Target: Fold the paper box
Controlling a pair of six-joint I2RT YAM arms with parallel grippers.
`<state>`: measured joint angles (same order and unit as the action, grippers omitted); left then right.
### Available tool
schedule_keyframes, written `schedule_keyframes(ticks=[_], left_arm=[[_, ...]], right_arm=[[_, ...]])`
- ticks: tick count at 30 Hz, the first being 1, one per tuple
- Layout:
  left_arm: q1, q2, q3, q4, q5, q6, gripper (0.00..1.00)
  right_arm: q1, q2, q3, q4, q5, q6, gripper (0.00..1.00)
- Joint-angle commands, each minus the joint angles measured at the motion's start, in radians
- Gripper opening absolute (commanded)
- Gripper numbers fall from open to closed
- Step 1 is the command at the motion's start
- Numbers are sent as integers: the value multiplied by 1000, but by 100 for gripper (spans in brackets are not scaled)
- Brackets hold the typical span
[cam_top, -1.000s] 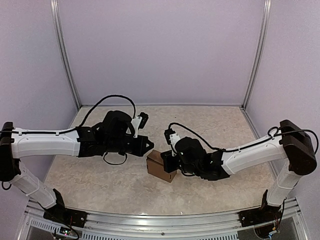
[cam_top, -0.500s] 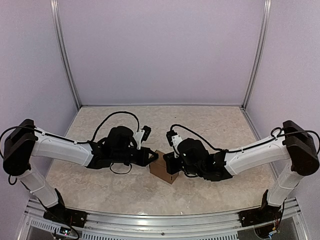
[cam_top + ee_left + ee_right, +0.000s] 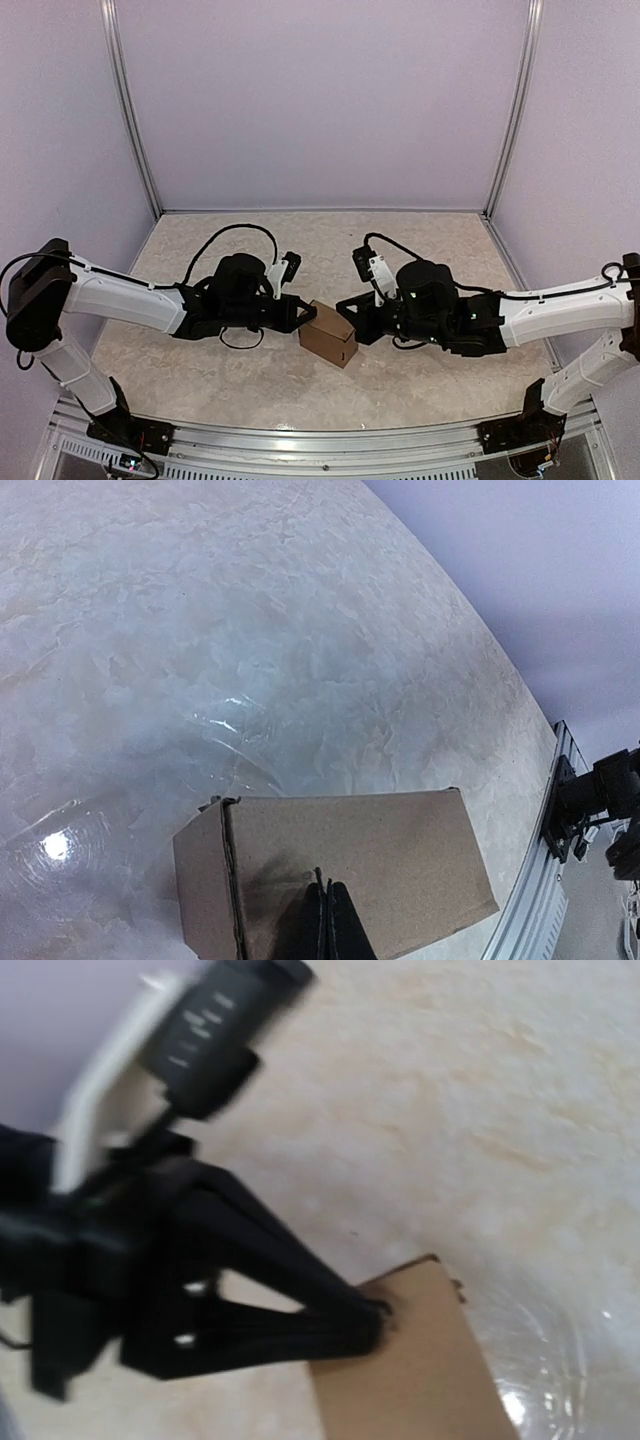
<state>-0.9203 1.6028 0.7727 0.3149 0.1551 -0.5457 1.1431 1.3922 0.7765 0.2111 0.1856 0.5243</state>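
The paper box (image 3: 328,336) is a small closed brown cardboard box standing on the marble table between the arms. My left gripper (image 3: 308,314) is shut, and its joined tips press on the box's top near the left edge. The left wrist view shows those tips (image 3: 324,888) touching the box top (image 3: 400,850). My right gripper (image 3: 352,308) hovers just right of the box, apart from it; its fingers do not show in the right wrist view. That view is blurred and shows the box (image 3: 425,1370) with the left gripper's tip (image 3: 372,1322) on it.
A metal rail (image 3: 300,441) runs along the table's near edge and also shows in the left wrist view (image 3: 555,820). Purple walls with upright metal posts (image 3: 130,110) close off the back and sides. The left arm's wrist camera (image 3: 215,1030) sits close in front of the right wrist.
My left gripper came down onto the box's left top and stayed there. My right gripper rose from the box's right side and drew back to the right.
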Motion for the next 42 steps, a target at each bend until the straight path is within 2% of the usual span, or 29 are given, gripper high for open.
schedule_keyframes(ticks=[1, 7, 11, 20, 31, 36, 42], left_arm=[[-2, 36, -33, -132, 12, -3, 0], [-7, 47, -18, -135, 15, -6, 0], [-11, 55, -12, -135, 17, -15, 0], [-6, 4, 53, -199, 32, 2, 0], [85, -86, 145, -226, 140, 35, 0], [95, -72, 135, -225, 150, 28, 0], [96, -17, 31, -139, 165, -36, 0]], right_arm=[[-7, -26, -75, 35, -58, 27, 0], [-22, 80, -196, 205, -74, 114, 0], [-26, 150, -252, 261, -80, 172, 0], [-26, 86, -235, 168, -35, 117, 0], [-25, 73, -210, 134, -43, 91, 0], [-26, 76, -207, 131, -48, 89, 0], [-26, 76, -205, 117, -40, 89, 0]])
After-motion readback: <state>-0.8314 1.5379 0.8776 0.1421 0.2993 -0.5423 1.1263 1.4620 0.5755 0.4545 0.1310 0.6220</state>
